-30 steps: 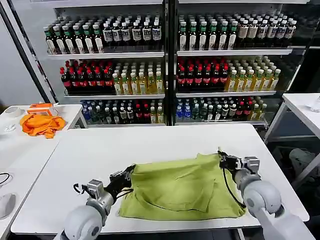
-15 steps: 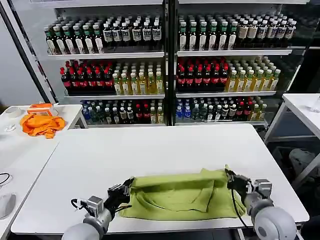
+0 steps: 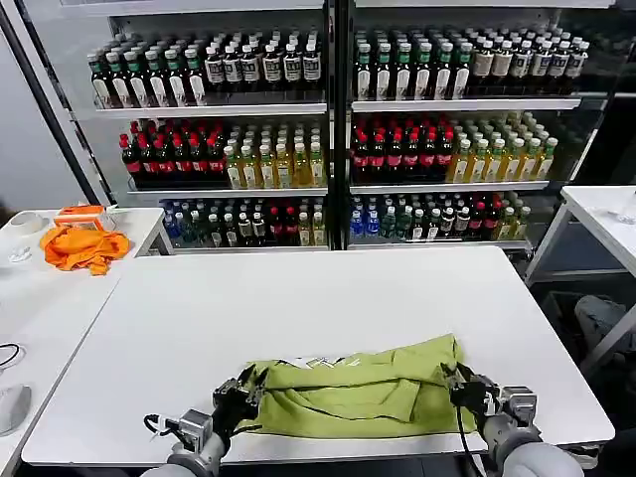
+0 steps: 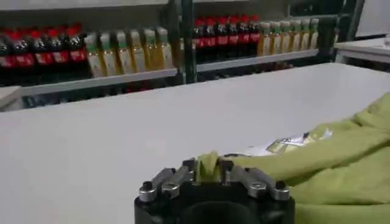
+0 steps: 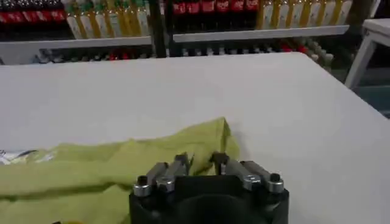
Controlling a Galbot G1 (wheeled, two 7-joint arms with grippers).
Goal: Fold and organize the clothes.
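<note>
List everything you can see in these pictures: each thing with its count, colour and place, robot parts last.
T-shirt: one, lime green, bunched along the near edge of the middle table.
Label: one, white, printed, on the T-shirt's upper fold.
Table: one, white, in front of the robot.
Side tables: two, white, one at the left, one at the right.
Cloth: one, orange, on the left side table.
Bottles: many, dark, red, yellow and green, on the shelves behind.
Left claw: shut on the T-shirt's left end.
Right claw: shut on the T-shirt's right end.
</note>
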